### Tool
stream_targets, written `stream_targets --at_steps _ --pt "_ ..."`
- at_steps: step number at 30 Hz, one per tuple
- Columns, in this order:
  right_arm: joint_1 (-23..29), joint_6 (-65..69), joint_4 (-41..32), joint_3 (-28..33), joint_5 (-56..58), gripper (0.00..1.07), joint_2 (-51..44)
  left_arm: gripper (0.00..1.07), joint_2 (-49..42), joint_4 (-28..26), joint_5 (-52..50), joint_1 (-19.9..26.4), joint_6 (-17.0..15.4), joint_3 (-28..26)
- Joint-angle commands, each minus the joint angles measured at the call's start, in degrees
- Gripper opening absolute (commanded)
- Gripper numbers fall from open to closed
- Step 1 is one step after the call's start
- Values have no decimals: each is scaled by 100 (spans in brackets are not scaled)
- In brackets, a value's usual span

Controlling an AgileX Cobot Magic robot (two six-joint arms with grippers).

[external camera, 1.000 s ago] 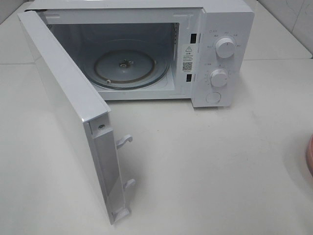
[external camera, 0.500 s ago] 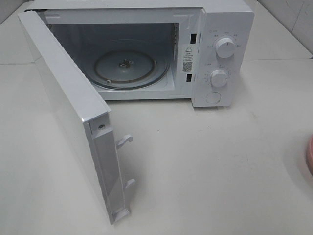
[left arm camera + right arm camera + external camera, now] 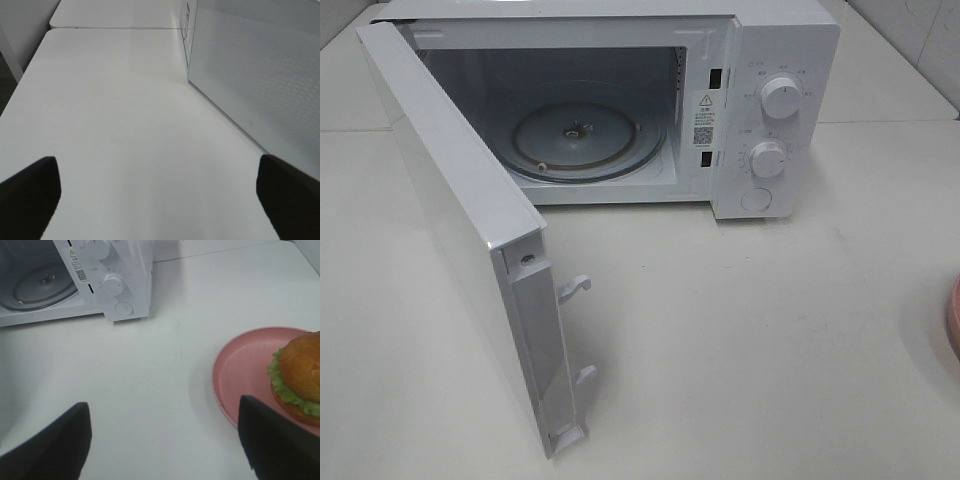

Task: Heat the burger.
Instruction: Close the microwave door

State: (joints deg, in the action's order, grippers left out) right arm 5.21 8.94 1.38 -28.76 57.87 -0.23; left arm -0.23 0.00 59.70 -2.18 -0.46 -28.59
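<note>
Nothing moved since before. Burger [image 3: 301,377] sitting on pink plate [image 3: 240,370]. Oven [image 3: 620,100] door [image 3: 460,220] wide open. Left claw [image 3: 157,195] and right claw [image 3: 165,440] both open, holding nothing.

Left gripper [image 3: 159,200] hovering above the worktop [image 3: 125,125], jaws standing wide apart and holding nothing, right gripper [image 3: 165,440] hovering likewise over the worktop, jaws spread and empty, neither arm showing in the high view
</note>
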Motion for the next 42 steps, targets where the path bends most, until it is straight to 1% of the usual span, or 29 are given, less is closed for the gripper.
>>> stream_targets --at_steps 1,35,40,42 --pt "-46 -57 -11 17 -52 76 -166 103 -120 0 -29 34 0 11" --pt "-46 -57 -11 17 -52 76 -166 103 -120 0 -29 34 0 11" --pt "-46 -57 -11 17 -52 76 -166 103 -120 109 -34 34 0 11" --pt "-46 -57 -11 17 -52 76 -166 103 -120 103 -195 34 -23 -97"
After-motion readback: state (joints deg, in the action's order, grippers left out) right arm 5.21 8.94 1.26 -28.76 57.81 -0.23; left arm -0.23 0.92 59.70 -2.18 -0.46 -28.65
